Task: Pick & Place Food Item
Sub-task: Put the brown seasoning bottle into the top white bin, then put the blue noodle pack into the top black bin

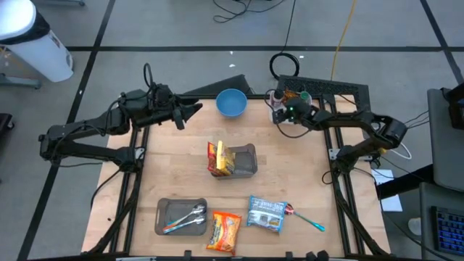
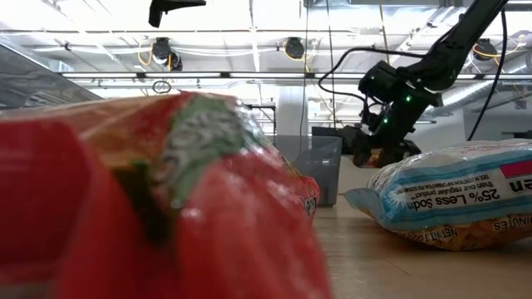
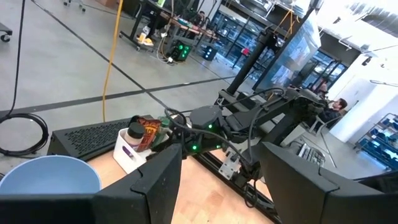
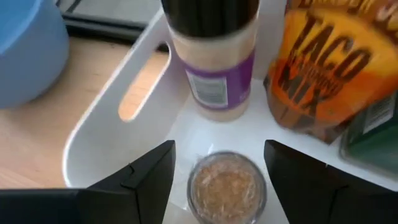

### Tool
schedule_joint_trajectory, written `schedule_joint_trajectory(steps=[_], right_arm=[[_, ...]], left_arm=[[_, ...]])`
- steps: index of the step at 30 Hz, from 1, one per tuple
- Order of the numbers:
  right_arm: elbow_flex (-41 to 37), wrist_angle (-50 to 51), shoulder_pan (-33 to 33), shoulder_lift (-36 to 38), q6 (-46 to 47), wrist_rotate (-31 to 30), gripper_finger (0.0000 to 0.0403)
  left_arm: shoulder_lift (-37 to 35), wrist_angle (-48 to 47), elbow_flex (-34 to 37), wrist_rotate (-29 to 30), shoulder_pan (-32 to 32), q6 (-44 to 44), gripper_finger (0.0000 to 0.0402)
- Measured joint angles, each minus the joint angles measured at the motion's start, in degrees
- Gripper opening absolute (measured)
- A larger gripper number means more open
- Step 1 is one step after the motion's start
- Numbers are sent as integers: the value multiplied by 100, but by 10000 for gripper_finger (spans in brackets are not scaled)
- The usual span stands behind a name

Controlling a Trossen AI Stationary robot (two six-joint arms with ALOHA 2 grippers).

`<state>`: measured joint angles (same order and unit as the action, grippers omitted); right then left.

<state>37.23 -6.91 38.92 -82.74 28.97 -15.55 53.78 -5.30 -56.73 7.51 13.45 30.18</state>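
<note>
- Right gripper (image 4: 214, 171) hangs over the white caddy (image 4: 112, 134) at the far right corner of the tabletop (image 1: 290, 167). Its fingers stand wide, one each side of a small glass jar (image 4: 227, 186) of brown powder, not touching it. We read this as either a lining-up or a letting-go; we cannot tell which.
- The caddy also holds a purple-label bottle (image 4: 214, 74) and a taco mix packet (image 4: 323, 68), packed close, and the fingers come in at a slant from above.
- Left gripper (image 1: 190, 112) waits at the far left edge beside the blue bowl (image 1: 231, 102), fingers apart, holding nothing. It looks parked clear of the working arm.
- A grey bin (image 1: 243, 161) at mid-tabletop has a snack pack (image 1: 217, 158) propped at its side, likely the drop point.
- Near edge: an orange packet (image 1: 224, 232), a blue-white bag (image 1: 266, 214), a tray of utensils (image 1: 181, 216) and a spoon (image 1: 304, 216) lie flat and well apart from both arms, untouched.
</note>
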Motion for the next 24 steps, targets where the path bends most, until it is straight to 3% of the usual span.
schedule_joint_trajectory(steps=[10,15,20,24], right_arm=[[4,11,-2,735,-448,-61,235],[9,-384,-17,1295,-632,730,231],[11,-1584,-36,1802,-252,1720,233],[15,-2679,-89,2047,296,1882,230]], left_arm=[[0,-2,0,0,2,-214,223],[0,-6,0,2,1,-402,223],[0,-4,0,2,2,-436,223],[0,-4,0,0,2,-442,223]])
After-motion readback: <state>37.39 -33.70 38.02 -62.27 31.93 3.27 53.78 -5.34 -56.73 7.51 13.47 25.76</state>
